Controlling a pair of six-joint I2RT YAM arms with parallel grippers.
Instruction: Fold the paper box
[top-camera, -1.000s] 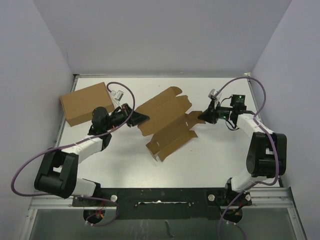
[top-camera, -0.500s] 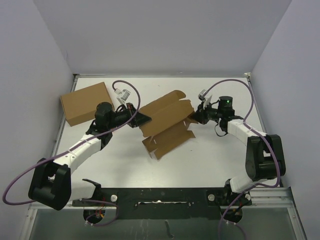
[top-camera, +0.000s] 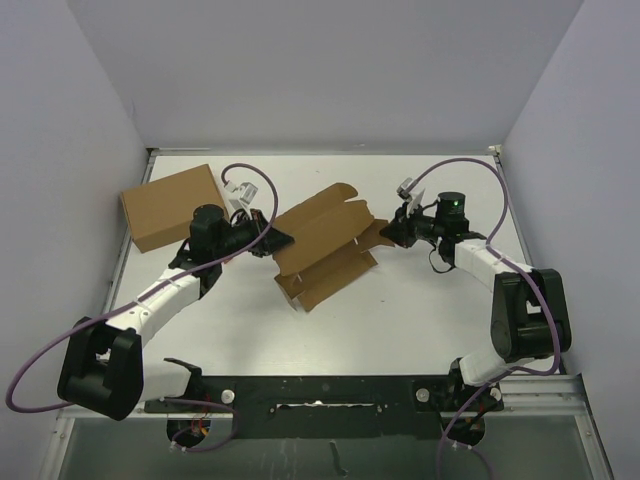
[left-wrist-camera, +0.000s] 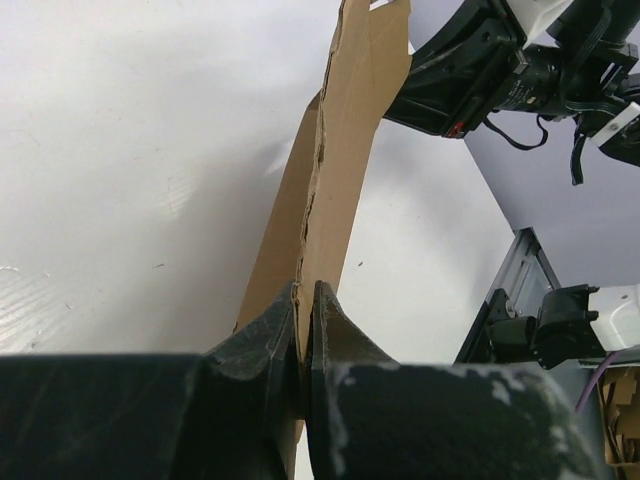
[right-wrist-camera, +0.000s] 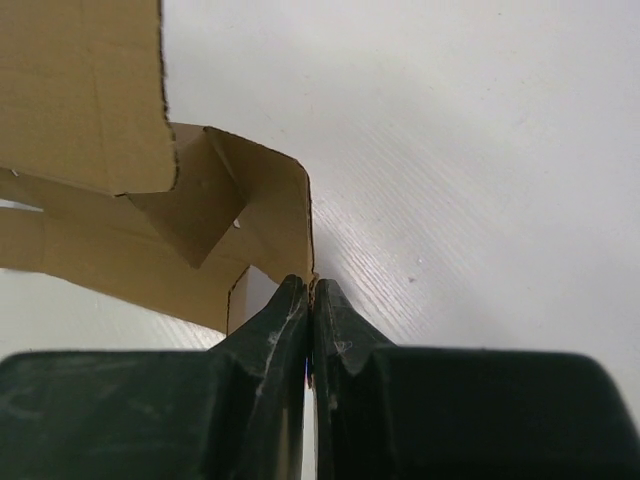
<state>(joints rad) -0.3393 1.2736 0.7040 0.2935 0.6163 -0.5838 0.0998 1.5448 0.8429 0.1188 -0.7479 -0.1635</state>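
- Right now the paper box (top-camera: 325, 245) sits in the middle of the worktop (top-camera: 420, 320), between the two arms (top-camera: 165, 293). It is a half-opened die-cut sheet, with panels raised off the white surface and creased along its length.
- The left hand (top-camera: 283, 240) is clamped on the sheet's left edge. In its wrist view the fingers (left-wrist-camera: 265, 335) press together with the thin card between them.
- The right hand (top-camera: 385, 232) is pinched on a corner flap at the sheet's right end, with the card caught just at the fingertips.
- The step in hand, as I judge it, is bringing the two ends toward each other so the long walls stand up along their score lines. To do it well, both hands should travel inward evenly, so the sheet bends at the creases and not across a panel.
- The hold on the right looks shallow, so a hard pull could slip it off or tear the flap. Gentle, steady pressure suits thin card.
- The small tabs and slots probably need lining up before any panel closes. From above they are too small to place exactly.
- Counts, big to small:
  - one worktop
  - two arms
  - one plain brown cardboard box (top-camera: 172, 205) at the far left, apart from the sheet
  - one paper box
  - two hands
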